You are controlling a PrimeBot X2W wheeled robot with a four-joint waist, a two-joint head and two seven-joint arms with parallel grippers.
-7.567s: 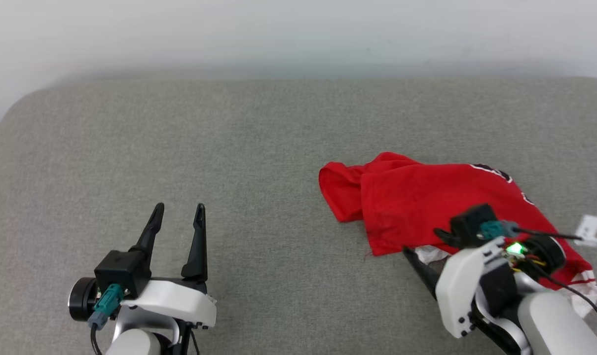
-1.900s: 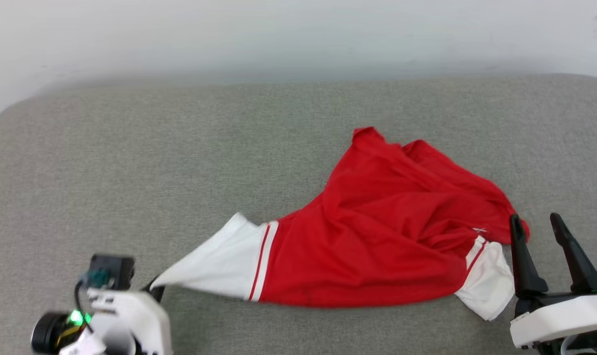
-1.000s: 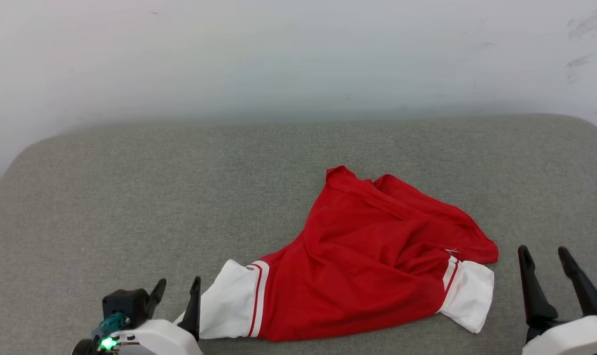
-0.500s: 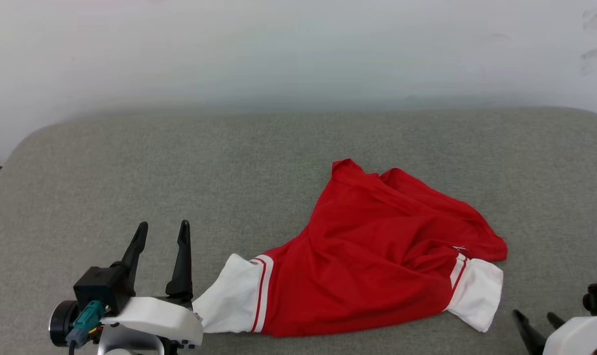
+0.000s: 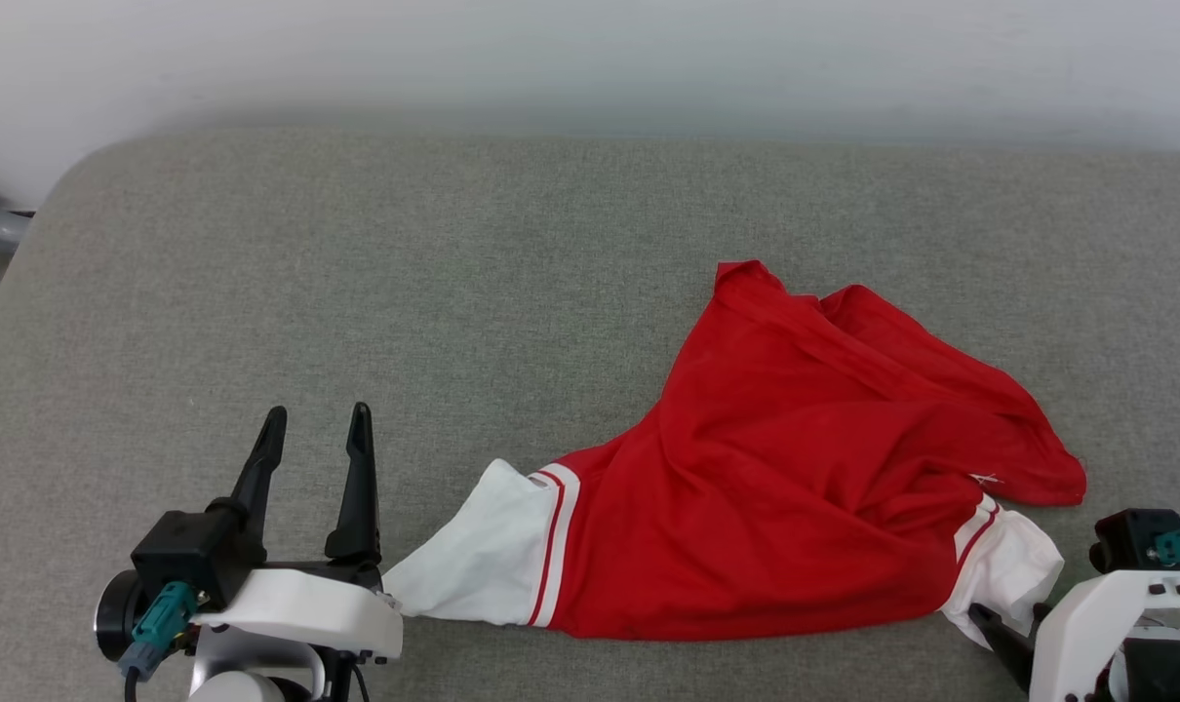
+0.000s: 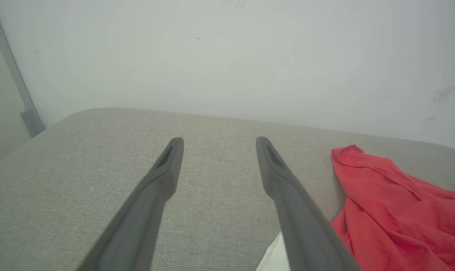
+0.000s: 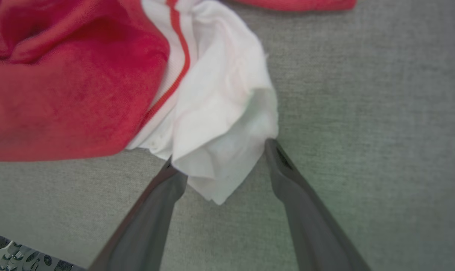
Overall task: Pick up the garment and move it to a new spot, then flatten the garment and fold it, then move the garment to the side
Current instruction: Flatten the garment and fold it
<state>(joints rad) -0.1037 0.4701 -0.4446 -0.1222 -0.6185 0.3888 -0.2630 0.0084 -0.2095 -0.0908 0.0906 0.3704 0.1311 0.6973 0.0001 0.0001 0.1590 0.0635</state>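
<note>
A grey woven-fabric padded table point(image 5: 453, 292) fills the scene, its far edge running along a plain pale wall point(image 5: 590, 58) (a few faint scuffs show on it in the left wrist view). The table's far left corner is rounded, and past it a grey upright strip point(image 6: 9, 71) stands against the wall.

Bare fabric stretches wide across the left half and along the back. The near right part is taken up by the one garment, a crumpled red jersey-style shirt with white short sleeves point(image 5: 805, 487). It lies right of centre, its red body bunched in folds toward the far right. It has two sleeves, each edged with red stripes. One white sleeve point(image 5: 483, 575) is drawn out flat toward the robot's left, and the other white sleeve point(image 5: 1014, 570) is rumpled at the near right.

There are two grippers, each with two dark fingers. The left gripper point(image 5: 318, 412) stands wide and empty over bare table, its base just beside the tip of the drawn-out sleeve. The right gripper point(image 7: 220, 154) is spread wide too, with the rumpled sleeve's corner lying between its fingers and nothing clamped.
</note>
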